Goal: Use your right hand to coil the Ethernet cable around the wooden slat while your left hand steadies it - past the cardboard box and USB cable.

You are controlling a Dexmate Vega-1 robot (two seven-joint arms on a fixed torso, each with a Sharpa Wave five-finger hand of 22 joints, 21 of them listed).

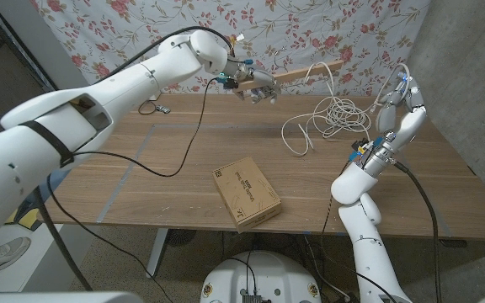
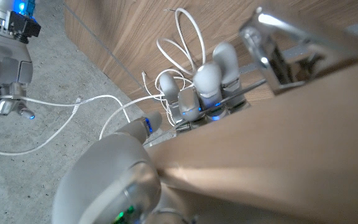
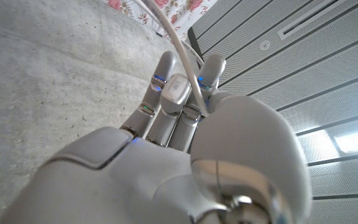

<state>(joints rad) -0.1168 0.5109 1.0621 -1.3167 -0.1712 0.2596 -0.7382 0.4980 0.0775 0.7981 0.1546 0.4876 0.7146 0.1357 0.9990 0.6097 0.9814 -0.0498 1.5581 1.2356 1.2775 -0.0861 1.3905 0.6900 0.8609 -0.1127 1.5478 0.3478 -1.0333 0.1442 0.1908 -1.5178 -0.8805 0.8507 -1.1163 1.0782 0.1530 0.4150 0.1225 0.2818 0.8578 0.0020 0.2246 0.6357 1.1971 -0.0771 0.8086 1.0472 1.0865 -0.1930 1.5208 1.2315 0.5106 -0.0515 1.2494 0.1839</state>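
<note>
We see the slat [image 1: 303,74] raised over the table's [image 1: 141,181] far side, in the left hand [image 1: 258,89] | cable [image 1: 331,118] heaped right of centre, a strand up to the right hand [image 1: 400,105] | box [image 1: 245,193] near front edge
</note>
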